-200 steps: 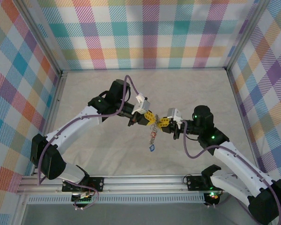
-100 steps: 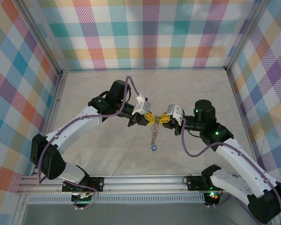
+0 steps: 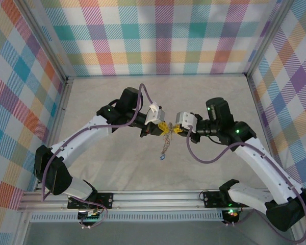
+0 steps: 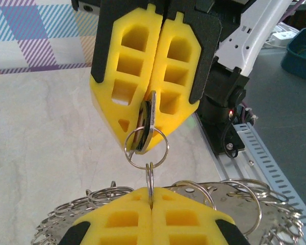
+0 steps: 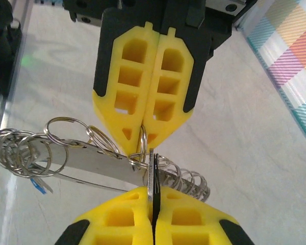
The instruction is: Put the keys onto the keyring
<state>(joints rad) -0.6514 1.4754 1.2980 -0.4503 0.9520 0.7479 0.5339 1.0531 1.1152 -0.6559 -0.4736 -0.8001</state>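
Near the middle of the pale marbled surface (image 3: 107, 168), tip to tip: left pincer (image 3: 164, 127) reaching in from 8 o'clock, right pincer (image 3: 176, 129) from 4 o'clock. Between them, hanging toward 6 o'clock, the silver-grey metal keyring (image 3: 166, 144), a flat band strung with many small wire split rings, with a small oblong blue plastic tag (image 3: 162, 157) at its lowest end; whether that tag touches the surface cannot be told. In the left wrist view, left pincer (image 4: 151, 193) at 6 o'clock, yellow fingers (image 4: 117, 222) pressed together on the thin wire of one upright split ring (image 4: 149, 176), the rest of the keyring (image 4: 229, 196) fanned out behind toward 3 and 9 o'clock. Opposite at 12 o'clock, right pincer (image 4: 149, 127) clamped tight on a small flat silver metal key (image 4: 149, 109), a round ring (image 4: 163, 150) hanging from the key's lower end and meeting the upright one; linked or merely touching, cannot tell. In the right wrist view, right pincer (image 5: 153, 191) at 6 o'clock, closed on the key (image 5: 152, 171) seen edge-on, left pincer (image 5: 143, 135) at 12 o'clock, keyring (image 5: 92, 163) stretching toward 9 o'clock with the blue tag (image 5: 38, 184) at its far end.
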